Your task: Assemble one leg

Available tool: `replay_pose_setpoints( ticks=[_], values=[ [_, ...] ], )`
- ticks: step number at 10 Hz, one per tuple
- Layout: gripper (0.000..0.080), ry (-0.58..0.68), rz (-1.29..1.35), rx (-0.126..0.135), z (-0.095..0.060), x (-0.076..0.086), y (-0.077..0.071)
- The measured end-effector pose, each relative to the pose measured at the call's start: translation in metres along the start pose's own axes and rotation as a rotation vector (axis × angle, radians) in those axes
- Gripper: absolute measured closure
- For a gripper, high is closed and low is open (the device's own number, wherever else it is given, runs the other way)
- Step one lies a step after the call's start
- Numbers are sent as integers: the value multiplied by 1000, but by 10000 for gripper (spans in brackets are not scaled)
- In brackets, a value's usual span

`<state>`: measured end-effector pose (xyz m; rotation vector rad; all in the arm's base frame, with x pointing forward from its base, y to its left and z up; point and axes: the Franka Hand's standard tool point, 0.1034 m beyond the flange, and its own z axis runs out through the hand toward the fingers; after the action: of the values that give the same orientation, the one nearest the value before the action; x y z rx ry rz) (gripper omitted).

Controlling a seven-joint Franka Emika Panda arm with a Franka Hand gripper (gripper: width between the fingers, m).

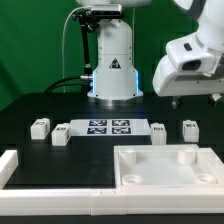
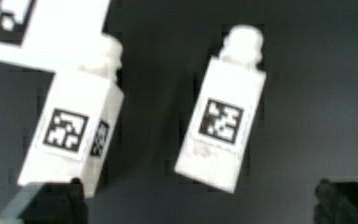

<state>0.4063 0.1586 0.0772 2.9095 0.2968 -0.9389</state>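
1. Exterior view: my gripper (image 1: 196, 98) hangs in the air, well above the table (image 1: 30, 105), and carries nothing. From this camera I cannot tell how the fingers stand, because they are too small and dark against the background.
2. Almost straight below the fingers the leg (image 1: 189, 129) lies flat on the table. A neighbour leg (image 1: 160, 131) lies just beside it, between it and the marker board (image 1: 107, 127). A third leg (image 1: 62, 133) and a fourth leg (image 1: 40, 127) lie well away from the fingers, past the board's other end.
3. The square top piece (image 1: 165, 170) sits near the leg, on the camera's side of the fingers, and its corner holes look empty as far as I can see. I judge the task hardly begun. No leg is grasped and none is seated, so picking up, carrying and fitting are all left.
4. Wrist view: the fingers (image 2: 51, 200) are spread wide, one dark tip at each side of the picture, and pinch nothing.
5. The leg (image 2: 226, 120) lies ahead of the tips, inside the gap between them and apart from both. The neighbour leg (image 2: 82, 115) lies roughly in line with one finger. A corner of the marker board (image 2: 16, 25) shows beyond it.
6. The leg is a long, slim white block with a narrower peg at the end pointing away from the fingers. A black-and-white tag sits on its upward face. It lies slightly askew to the neighbour leg, and the picture is somewhat blurred.
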Motion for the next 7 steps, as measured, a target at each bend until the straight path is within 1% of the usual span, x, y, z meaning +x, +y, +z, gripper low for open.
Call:
replay_pose_setpoints(
  ticks=[2, 3, 4, 5, 7],
  values=[
    [151, -155, 3, 5, 10, 3, 3],
    [151, -262, -2, -2, 14, -4, 3],
    [151, -345, -9, -1, 20, 1, 0],
    [151, -309, -2, 11, 22, 13, -2],
    [151, -317, 1, 2, 30, 8, -5]
  ],
)
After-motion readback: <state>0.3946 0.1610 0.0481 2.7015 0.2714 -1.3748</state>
